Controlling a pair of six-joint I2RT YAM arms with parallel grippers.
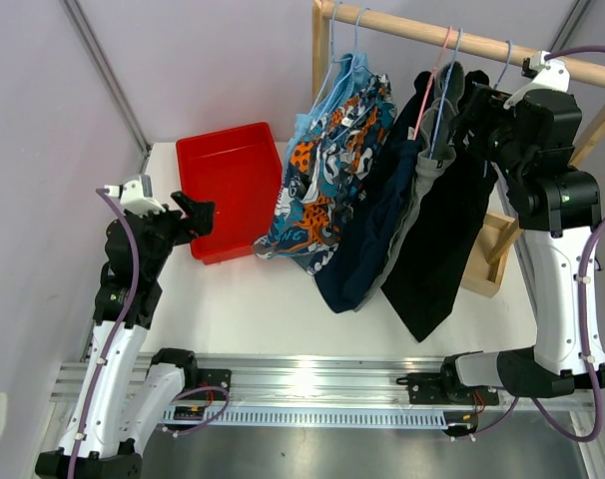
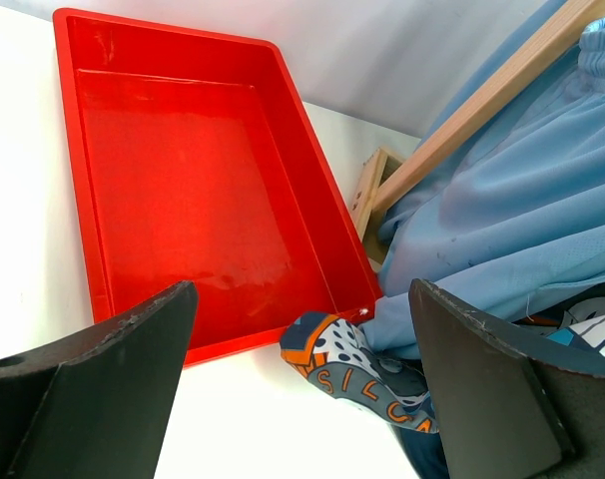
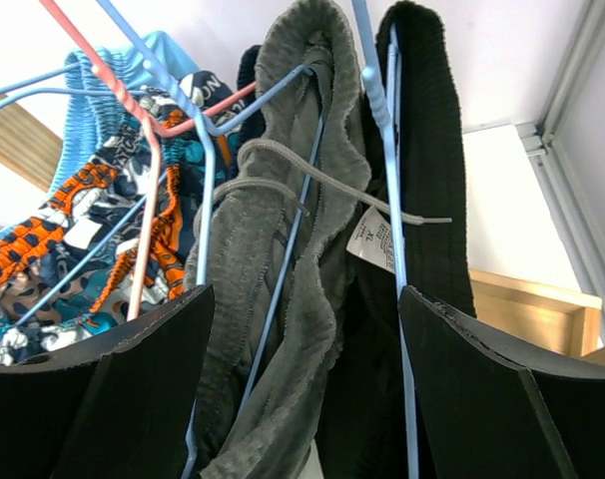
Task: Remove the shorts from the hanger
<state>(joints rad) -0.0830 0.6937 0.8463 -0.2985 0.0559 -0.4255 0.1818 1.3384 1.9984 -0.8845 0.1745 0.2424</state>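
Several shorts (image 1: 382, 210) hang from the wooden rail (image 1: 422, 28). We find the right gripper (image 3: 304, 291) just under the rail, jaws spread either side of the grey shorts (image 3: 283, 200). The left gripper (image 2: 302, 289), well left of the rail, has its jaws apart and holds nothing.

- Bright, even overhead light; the white table (image 1: 253, 309) carries only a soft shadow beneath the hanging shorts (image 1: 332, 180).
- A glare streak lies on the metal rail (image 1: 312, 377); the red bin (image 2: 183, 200) shows a glossy sheen.
- In the right wrist view the black shorts (image 3: 432, 200) lose detail against the bright wall (image 3: 502, 60).
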